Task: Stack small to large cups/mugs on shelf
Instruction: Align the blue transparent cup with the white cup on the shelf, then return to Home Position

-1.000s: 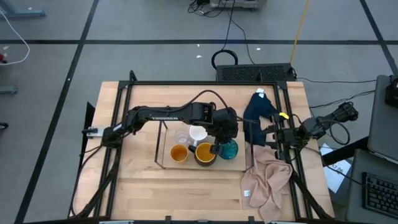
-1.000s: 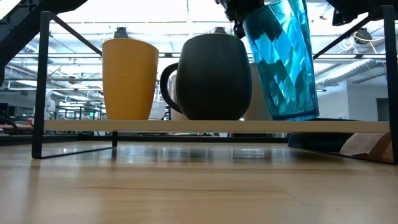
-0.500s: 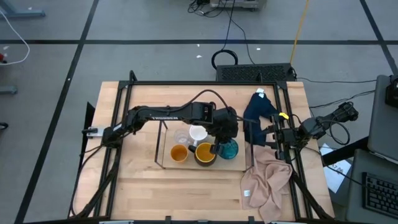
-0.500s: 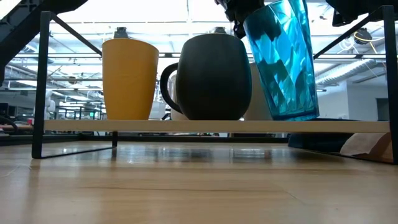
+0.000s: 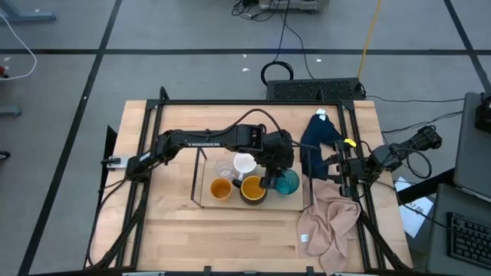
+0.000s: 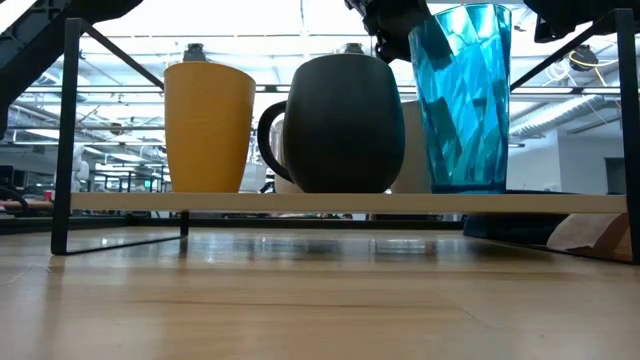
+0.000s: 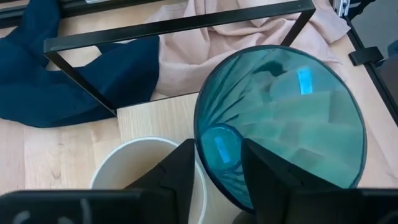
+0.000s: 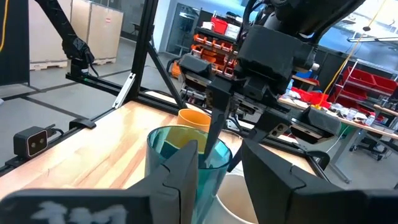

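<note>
1. Since the task orders the vessels from small to large, the teal patterned faceted cup [image 6: 462, 100] stands upright at the right end of the low light-wood shelf with a thin black wire frame [image 6: 300, 203]. This is judged to be the slot for the tallest piece in the front row.
2. The front row reads: small orange cup [image 6: 210, 128], round dark mug with a yellow inside [image 6: 345, 125], then the teal cup. The dark mug and the teal cup stand just beside each other.
3. The left tool [image 7: 217, 149] straddles the teal cup's rim, one finger inside and one outside. The fingers stand wider apart than the thin wall, so the tool is open and the cup rests on its own base.
4. The right tool [image 5: 335, 166] waits at the right side of the surface, over a dark blue cloth [image 5: 321, 130] and a pinkish-beige cloth [image 5: 330, 222]. Its fingers are apart and hold nothing.
5. Hidden or unclear:
   - In the high view, the left arm covers the beige-grey cup; the left wrist view shows only part of its rim [image 7: 137, 168].
   - The clear glass [image 5: 224, 169] and the white handled mug [image 5: 244, 164] sit in the back row, and the low view mostly masks them.
   - Whether either finger touches the teal wall cannot be determined.
</note>
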